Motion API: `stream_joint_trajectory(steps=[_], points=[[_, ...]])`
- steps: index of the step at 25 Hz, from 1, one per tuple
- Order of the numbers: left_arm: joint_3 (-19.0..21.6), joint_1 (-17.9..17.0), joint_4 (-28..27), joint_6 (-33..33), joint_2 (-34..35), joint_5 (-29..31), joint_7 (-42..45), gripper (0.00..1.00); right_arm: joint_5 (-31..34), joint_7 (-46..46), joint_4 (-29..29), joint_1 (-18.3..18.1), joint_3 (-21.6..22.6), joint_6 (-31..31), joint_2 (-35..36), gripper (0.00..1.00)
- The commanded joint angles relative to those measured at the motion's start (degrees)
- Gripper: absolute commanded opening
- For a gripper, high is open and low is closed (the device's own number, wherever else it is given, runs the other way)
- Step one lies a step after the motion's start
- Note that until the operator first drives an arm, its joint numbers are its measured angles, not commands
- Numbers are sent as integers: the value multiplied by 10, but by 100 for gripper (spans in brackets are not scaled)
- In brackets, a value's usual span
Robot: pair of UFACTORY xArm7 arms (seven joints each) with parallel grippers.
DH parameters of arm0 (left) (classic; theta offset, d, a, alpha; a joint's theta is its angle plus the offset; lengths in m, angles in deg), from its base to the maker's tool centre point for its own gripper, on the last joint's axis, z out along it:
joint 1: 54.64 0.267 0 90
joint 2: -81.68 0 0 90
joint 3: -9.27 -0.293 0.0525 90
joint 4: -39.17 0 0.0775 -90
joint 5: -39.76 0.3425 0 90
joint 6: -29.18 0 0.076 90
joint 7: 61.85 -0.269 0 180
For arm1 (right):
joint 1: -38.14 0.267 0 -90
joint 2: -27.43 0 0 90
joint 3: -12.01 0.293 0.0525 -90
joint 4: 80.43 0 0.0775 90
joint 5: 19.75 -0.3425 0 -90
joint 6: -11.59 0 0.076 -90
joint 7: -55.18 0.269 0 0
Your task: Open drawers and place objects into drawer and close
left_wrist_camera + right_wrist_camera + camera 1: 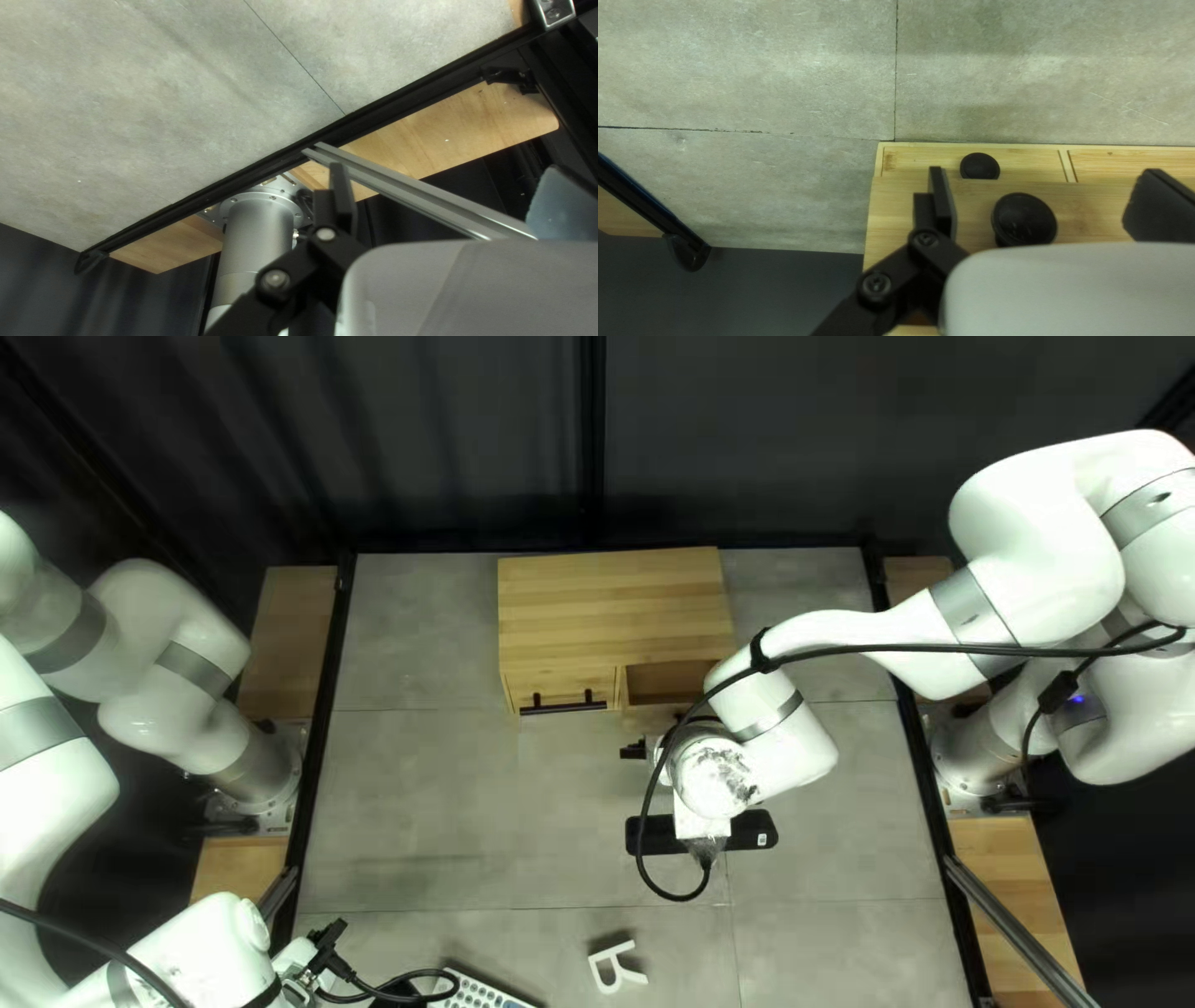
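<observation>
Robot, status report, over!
Left pincer: open, empty. Right pincer: open, black knob between fingers. Drawer out; right arm blocks overhead view.

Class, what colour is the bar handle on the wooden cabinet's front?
The bar handle is black, seen best in the top left view.

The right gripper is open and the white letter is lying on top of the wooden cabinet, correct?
The white letter lies on the table, not on the wooden cabinet, as the top left view shows. The right gripper is indeed open.
</observation>
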Motion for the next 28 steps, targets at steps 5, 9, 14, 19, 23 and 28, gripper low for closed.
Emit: stream_joint_trajectory(steps=[5,9,14,19,23,28], points=[[0,0,0,0,0,0,0,100,2,2,2,1,0,0,-1,12],[0,0,0,0,0,0,0,100,3,1,2,2,1,4,-5,12],[0,0,0,0,0,0,0,100,5,3,4,5,3,7,-7,13],[0,0,0,0,0,0,0,100,6,5,6,7,5,9,-7,14],[0,0,0,0,0,0,0,100,6,5,2,11,7,16,-6,15],[0,0,0,0,0,0,0,100,6,5,-14,20,14,32,-2,47]])
